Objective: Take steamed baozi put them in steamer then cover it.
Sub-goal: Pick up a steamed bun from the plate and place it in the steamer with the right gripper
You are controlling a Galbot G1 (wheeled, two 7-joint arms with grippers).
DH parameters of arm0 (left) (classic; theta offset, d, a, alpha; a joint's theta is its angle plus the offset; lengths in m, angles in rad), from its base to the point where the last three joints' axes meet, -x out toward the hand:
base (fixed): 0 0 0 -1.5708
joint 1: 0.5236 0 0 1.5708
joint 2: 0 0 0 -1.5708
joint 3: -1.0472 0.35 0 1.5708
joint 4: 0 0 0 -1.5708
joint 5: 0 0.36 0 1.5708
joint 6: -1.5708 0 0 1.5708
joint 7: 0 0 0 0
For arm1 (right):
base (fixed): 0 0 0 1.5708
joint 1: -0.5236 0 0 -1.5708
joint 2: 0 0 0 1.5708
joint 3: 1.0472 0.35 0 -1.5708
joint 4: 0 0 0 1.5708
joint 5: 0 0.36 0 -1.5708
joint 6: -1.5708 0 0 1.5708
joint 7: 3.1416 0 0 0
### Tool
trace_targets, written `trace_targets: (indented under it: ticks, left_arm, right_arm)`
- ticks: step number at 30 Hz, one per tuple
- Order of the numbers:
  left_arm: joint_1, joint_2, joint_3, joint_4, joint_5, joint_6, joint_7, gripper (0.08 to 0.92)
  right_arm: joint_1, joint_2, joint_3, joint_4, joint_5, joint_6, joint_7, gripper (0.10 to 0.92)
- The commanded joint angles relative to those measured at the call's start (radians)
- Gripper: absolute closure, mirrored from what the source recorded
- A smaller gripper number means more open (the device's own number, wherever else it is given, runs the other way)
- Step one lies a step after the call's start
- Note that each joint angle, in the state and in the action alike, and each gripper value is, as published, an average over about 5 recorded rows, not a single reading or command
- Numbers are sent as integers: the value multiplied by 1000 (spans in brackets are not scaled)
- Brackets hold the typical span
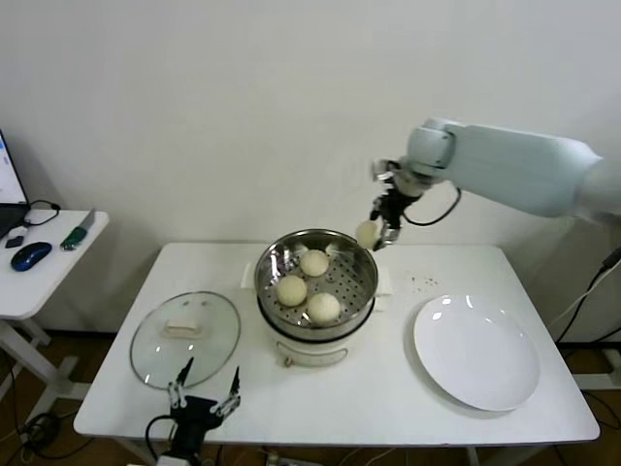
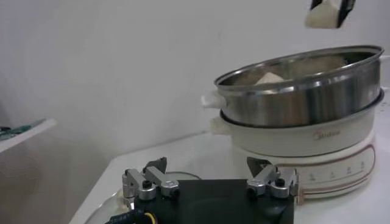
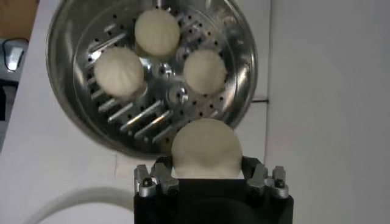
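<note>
The right gripper [image 1: 379,231] hung above the far right rim of the round shiny stainless-steel steamer [image 1: 361,301], its fingers clamped on one small cream-white steamed baozi [image 1: 368,233]. Three more cream-white baozi [image 1: 309,284] sat on the perforated tray inside the pot.

The right wrist view looked straight down: held bun [image 3: 206,148] between the fingers [image 3: 151,180], just over the rim, with the three others [image 3: 157,31] grouped on the holed tray and an open patch of tray nearest the gripper. The head view did not show that gap as clearly.

The left wrist view showed the steamer wall [image 2: 298,100] side-on, on its white base, with the held bun [image 2: 322,18] above rim level and clear of the metal.

The left gripper [image 1: 205,392] was parked low at the near table edge, fingers [image 2: 147,182] apart, just beside the round clear glass lid [image 1: 185,335], which lay flat left of the steamer. A flat white round plate [image 1: 475,351] lay bare on the right of the white table [image 1: 388,417], apart from the pot. A bare strip of table ran along the near edge between lid and plate.
</note>
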Motion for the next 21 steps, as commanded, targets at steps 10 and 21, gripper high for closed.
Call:
trace_targets:
  ticks: [10,21]
  left_arm:
    - [9,18,-19,13,-36,-17,3,177]
    - [-18,19,-18,29,-47,-7,4,177]
  right_arm:
    - [-68,202,-150,-18,104,-28,38,304]
    - [-108,207,-164,-81,50,-17,18,304]
